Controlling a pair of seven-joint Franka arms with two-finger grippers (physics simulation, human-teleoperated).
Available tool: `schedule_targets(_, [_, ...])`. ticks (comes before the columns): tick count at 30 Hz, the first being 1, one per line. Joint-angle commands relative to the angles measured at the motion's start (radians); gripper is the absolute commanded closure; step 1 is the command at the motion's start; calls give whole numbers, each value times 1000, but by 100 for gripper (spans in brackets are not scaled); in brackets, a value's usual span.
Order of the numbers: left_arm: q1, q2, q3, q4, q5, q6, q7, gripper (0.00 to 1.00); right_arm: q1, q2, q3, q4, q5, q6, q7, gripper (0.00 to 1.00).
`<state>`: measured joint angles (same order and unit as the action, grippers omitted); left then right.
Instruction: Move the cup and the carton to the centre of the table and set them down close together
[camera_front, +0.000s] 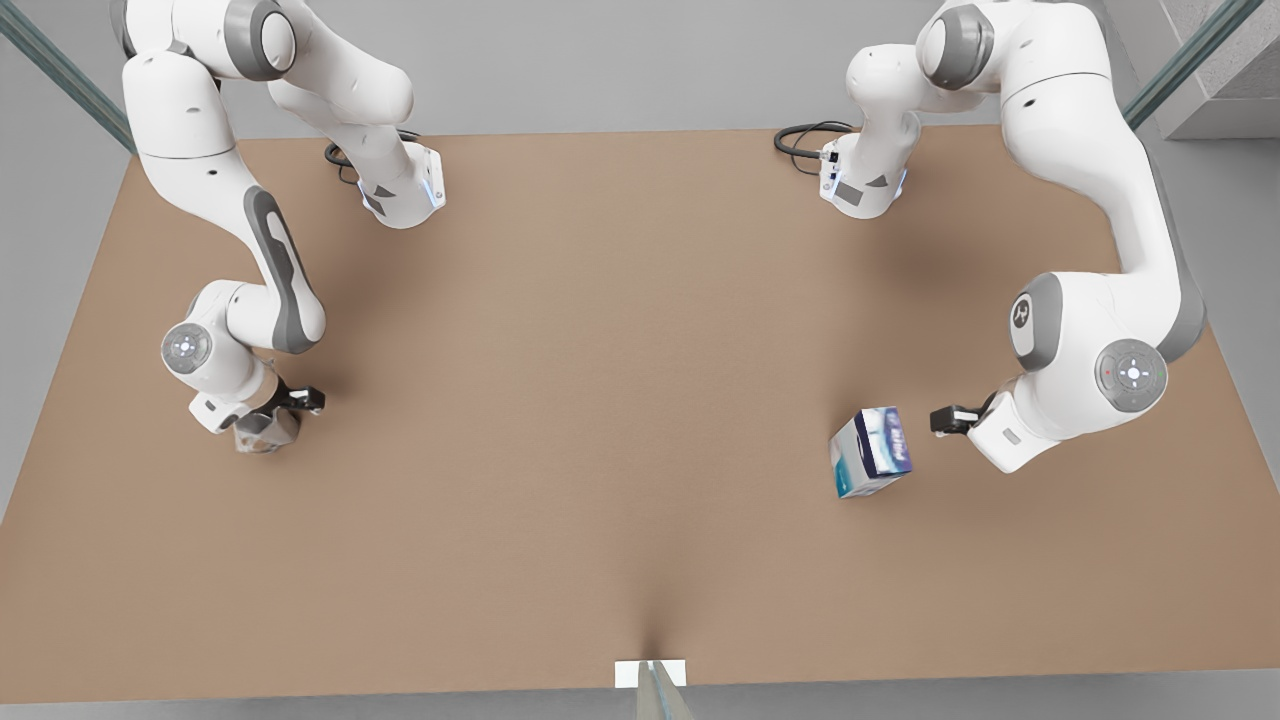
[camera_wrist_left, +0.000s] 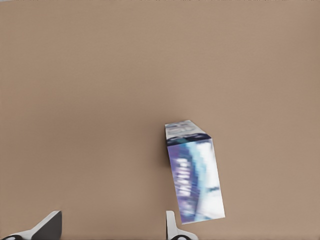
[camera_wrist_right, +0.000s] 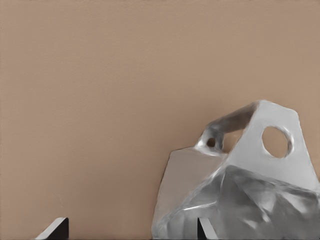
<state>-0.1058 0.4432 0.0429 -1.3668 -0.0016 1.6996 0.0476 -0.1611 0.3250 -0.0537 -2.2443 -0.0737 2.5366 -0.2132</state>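
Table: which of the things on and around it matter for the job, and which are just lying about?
Part of the job:
cup
carton
table
left gripper, by the carton
right gripper, by the cup

Just there:
black cables
white tag at the table's edge

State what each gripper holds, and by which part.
Nothing is held: the left gripper is open beside the carton, the right gripper open by the cup.
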Motion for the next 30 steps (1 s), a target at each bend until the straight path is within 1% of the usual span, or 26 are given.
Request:
schedule_targets(1, [0,0,0,0,0,0,0,0,0,0,0,2,0,-1,0,55])
schedule_targets(2, [0,0,0,0,0,0,0,0,0,0,0,2,0,-1,0,72])
schedule_targets(3, [0,0,0,0,0,0,0,0,0,0,0,2,0,-1,0,79])
schedule_targets(21, [0,-1,0,0,0,-3,3,0,6,-4,0,31,-8,-18,-35,79])
schedule_targets(22, [0,-1,0,0,0,-3,3,0,12,-11,0,63,-8,-76,-35,79])
schedule_targets(25, [0,-3,0,0,0,-3,5,0,31,-29,5,86,-9,-99,-31,79])
schedule_targets(26, [0,-3,0,0,0,-3,5,0,37,-32,8,104,-9,-145,-32,79])
schedule_targets(27, [0,-3,2,0,0,-3,5,0,38,-32,23,163,-8,-219,-31,79])
schedule_targets(28, [0,-3,2,0,0,-3,6,0,38,-26,48,186,-8,-228,-26,79])
schedule_targets(30, [0,-5,2,0,0,-3,5,0,81,-17,63,212,6,-229,28,79])
